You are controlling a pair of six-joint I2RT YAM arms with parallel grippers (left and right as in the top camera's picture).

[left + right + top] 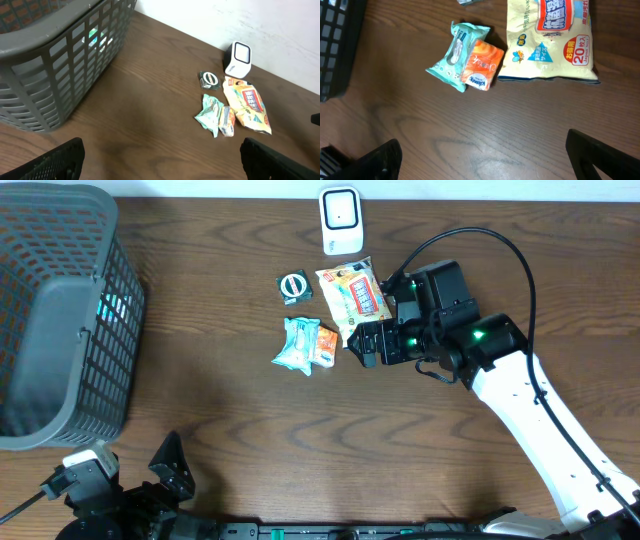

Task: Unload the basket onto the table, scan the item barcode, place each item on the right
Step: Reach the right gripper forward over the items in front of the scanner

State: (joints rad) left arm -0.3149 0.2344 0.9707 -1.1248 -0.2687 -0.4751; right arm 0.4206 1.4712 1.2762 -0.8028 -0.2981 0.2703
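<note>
Both the right gripper and left gripper hold their fingers wide apart and empty, while the yellow pouch, likely light, soft and crinkly, lies flat on the worktop near the scanner, probably best pinched at an edge seam

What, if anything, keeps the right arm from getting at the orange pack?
Probably nothing, so yes: the right gripper hangs open just beside the orange pack, with nothing lying on it. The teal pack pressed against its other side might crowd one finger.

Flat yellow printed bag just beside upright white scanner
</note>
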